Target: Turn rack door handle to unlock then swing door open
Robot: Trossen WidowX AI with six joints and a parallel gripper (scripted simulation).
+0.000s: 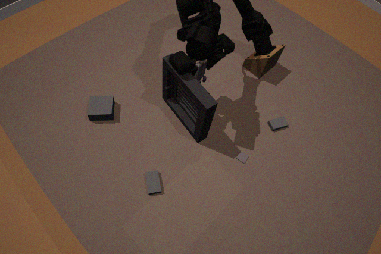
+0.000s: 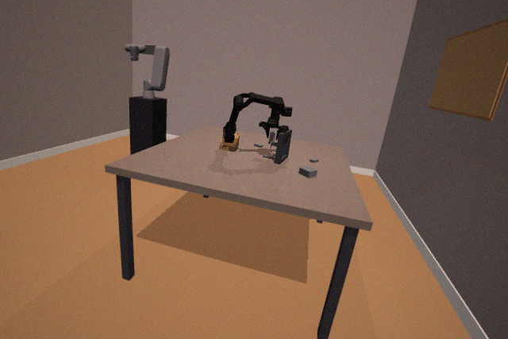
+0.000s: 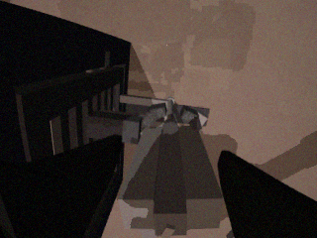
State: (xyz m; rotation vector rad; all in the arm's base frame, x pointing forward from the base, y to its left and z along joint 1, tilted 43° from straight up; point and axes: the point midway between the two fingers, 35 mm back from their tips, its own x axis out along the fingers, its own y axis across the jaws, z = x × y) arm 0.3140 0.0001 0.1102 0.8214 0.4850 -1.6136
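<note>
The dark rack frame (image 1: pixel 204 94) (image 2: pixel 281 148) (image 3: pixel 59 50) stands upright on the table. Its slatted door (image 1: pixel 188 101) (image 3: pixel 69 80) looks shut in it. The grey upright handle (image 1: pixel 202 68) (image 2: pixel 271 136) (image 3: pixel 170 178) stands out from the door on the side towards the arm's base. My gripper (image 1: pixel 199 70) (image 2: pixel 274 134) (image 3: pixel 170 150) points down and is open, one finger on each side of the handle, with gaps showing in the wrist view. One finger is between the handle and the frame, by the frame's top edge; contact cannot be told. How far the handle is turned is unclear.
A grey box (image 1: pixel 100 104) (image 2: pixel 308 171) lies beyond the frame. A flat block (image 1: pixel 153 182) (image 2: pixel 313 160), another flat block (image 1: pixel 277 122) (image 2: pixel 258 145) and a thin pale tile (image 1: pixel 242 157) lie around it. The arm's orange base (image 1: pixel 261 63) (image 2: pixel 229 143) is near the handle side.
</note>
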